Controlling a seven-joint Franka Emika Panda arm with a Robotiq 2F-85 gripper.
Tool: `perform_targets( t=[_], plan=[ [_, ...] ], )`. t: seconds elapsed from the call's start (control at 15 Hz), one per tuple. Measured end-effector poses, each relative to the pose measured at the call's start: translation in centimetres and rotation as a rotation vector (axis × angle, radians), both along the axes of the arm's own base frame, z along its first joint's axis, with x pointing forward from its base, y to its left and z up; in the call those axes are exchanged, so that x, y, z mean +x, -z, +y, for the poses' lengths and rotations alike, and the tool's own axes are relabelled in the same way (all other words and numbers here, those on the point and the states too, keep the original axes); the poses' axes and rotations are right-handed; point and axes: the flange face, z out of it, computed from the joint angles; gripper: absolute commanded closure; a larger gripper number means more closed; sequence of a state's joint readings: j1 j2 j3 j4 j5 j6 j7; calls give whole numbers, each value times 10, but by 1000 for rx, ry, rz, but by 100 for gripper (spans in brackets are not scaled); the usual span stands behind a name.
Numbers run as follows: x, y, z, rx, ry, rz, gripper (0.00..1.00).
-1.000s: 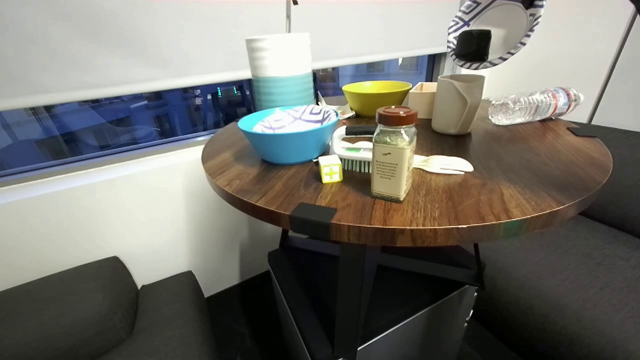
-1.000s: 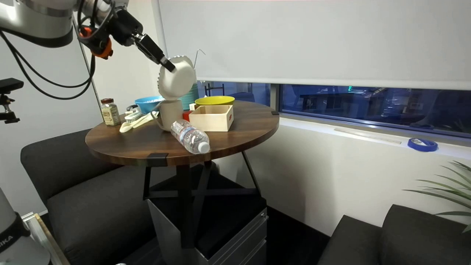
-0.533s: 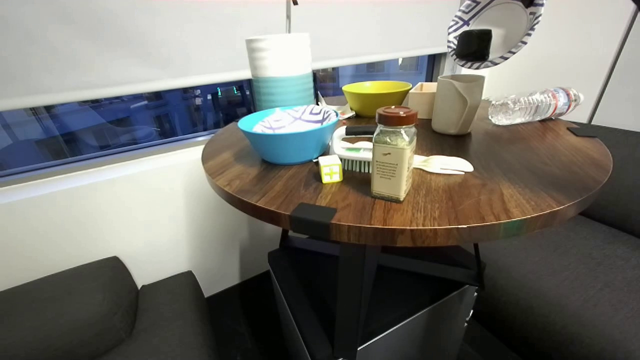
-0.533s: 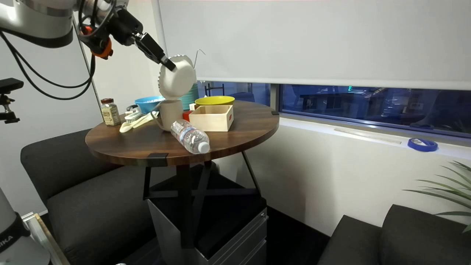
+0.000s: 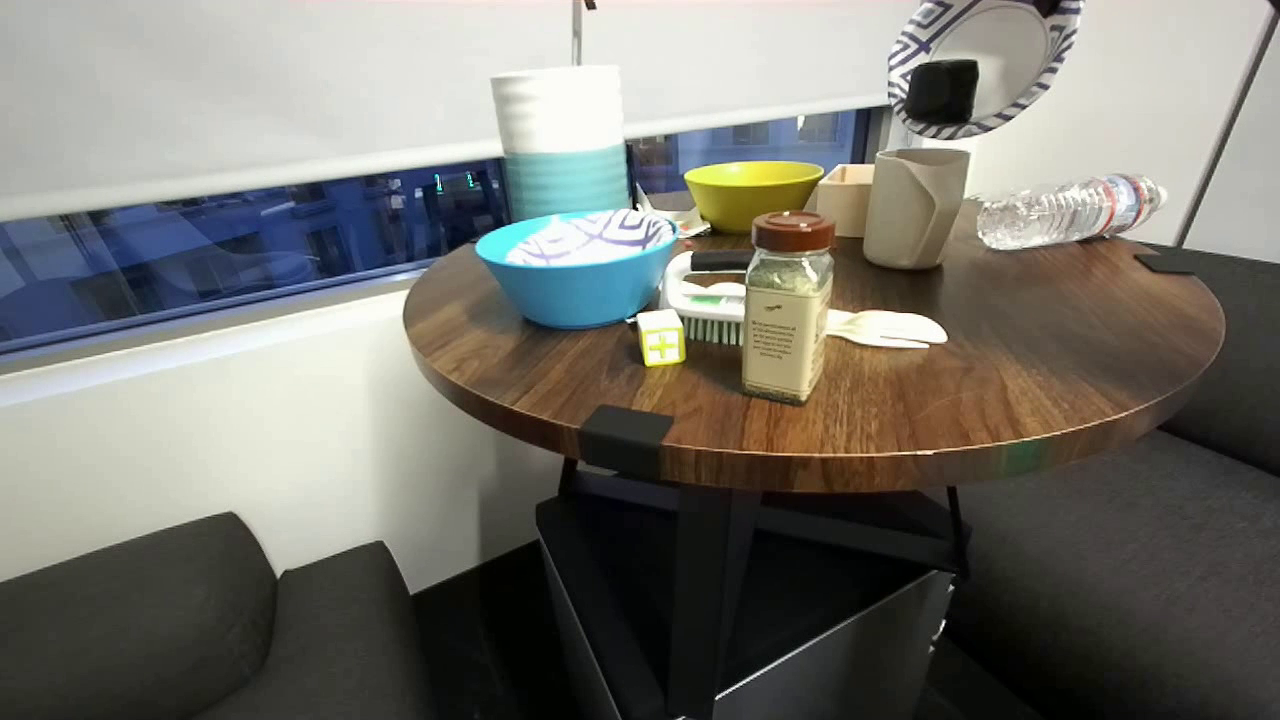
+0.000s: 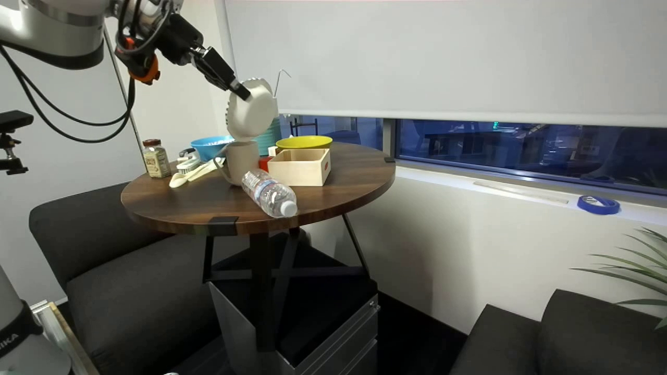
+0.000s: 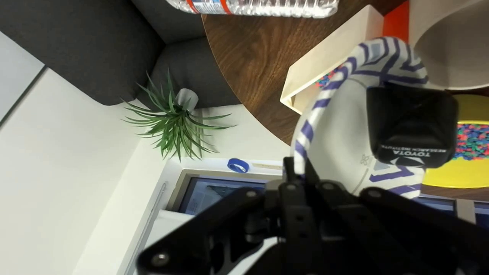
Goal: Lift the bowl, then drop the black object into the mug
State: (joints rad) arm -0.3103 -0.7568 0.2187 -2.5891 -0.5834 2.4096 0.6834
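Note:
My gripper (image 6: 244,92) is shut on the rim of the white bowl (image 6: 252,112), whose dark blue-purple pattern shows in an exterior view (image 5: 1010,60). The wrist view shows the rim between the fingertips (image 7: 300,168). The bowl is in the air, tilted steeply on its side. The black object (image 5: 942,92), a rounded block with white lettering in the wrist view (image 7: 412,122), rests against the bowl's lower inner wall. The cream-beige mug (image 5: 912,215) stands upright on the table below the bowl's lower edge. It shows with its handle in an exterior view (image 6: 243,161), and its open mouth in the wrist view (image 7: 454,53).
A clear bottle (image 6: 269,192) lies beside the mug. A wooden box (image 6: 299,169) and a yellow bowl (image 5: 755,195) stand close behind. A light blue bowl (image 5: 580,290), brown-lidded jar (image 5: 790,310), brush (image 5: 705,300), cube (image 5: 661,338) and tall white-teal vessel (image 5: 560,140) share the round table.
The held bowl with the black object has shifted slightly, a little left in an exterior view and a little right in another. The things on the table have not moved.

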Motion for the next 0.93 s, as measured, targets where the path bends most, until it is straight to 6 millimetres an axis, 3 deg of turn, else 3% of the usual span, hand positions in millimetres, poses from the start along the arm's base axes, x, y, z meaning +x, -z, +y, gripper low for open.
perform_targets(
  t=[0.93],
  plan=[
    [1, -4, 0, -34, -73, 13, 99]
  ],
)
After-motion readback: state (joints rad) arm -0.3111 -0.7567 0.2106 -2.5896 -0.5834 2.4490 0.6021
